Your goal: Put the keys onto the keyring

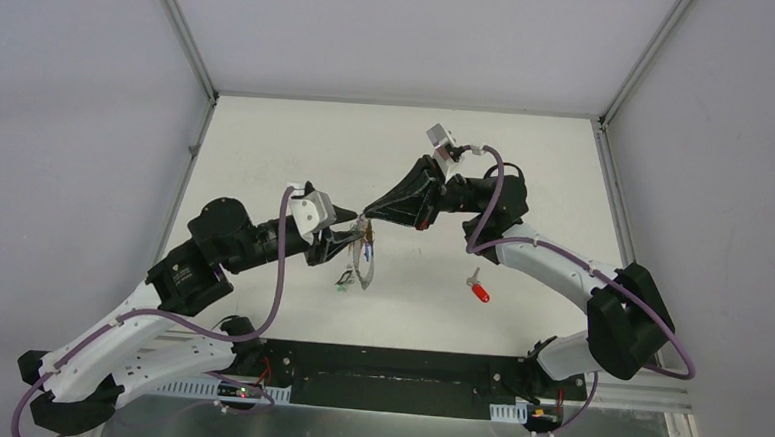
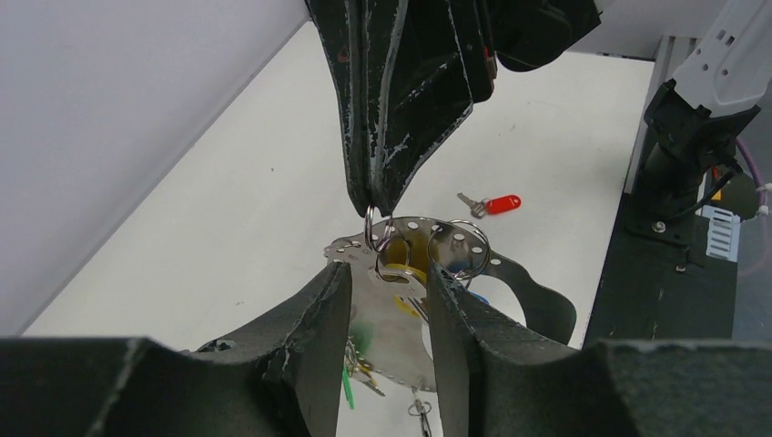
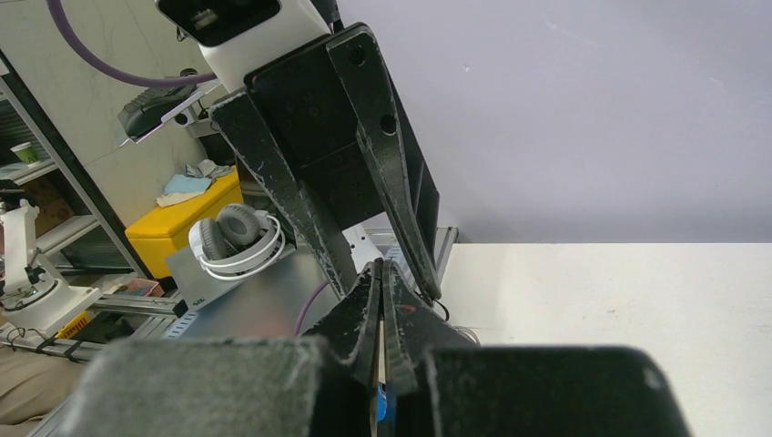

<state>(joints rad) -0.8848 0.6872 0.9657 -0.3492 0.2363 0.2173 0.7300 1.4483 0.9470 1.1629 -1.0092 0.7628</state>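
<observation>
My left gripper (image 1: pixel 354 239) is closing on the keyring (image 1: pixel 364 267), a flat grey perforated metal band (image 2: pixel 393 332), held above the table. In the left wrist view its fingers (image 2: pixel 320 314) straddle the band. Keys hang from the band: a yellow-headed key (image 2: pixel 407 269), a green one (image 2: pixel 350 387) and a blue tag (image 2: pixel 479 297). My right gripper (image 1: pixel 366 215) comes from the right, shut (image 2: pixel 373 208), and pinches a small split ring (image 2: pixel 374 232) at the band's top edge. A red-headed key (image 1: pixel 479 289) lies alone on the table (image 2: pixel 496 204). In the right wrist view the shut jaws (image 3: pixel 380 266) hide the ring.
The white table (image 1: pixel 297 144) has grey walls on its left, back and right. The black base rail (image 1: pixel 405 380) runs along the near edge. The right arm's base (image 2: pixel 678 155) stands on this rail, further right than the red key.
</observation>
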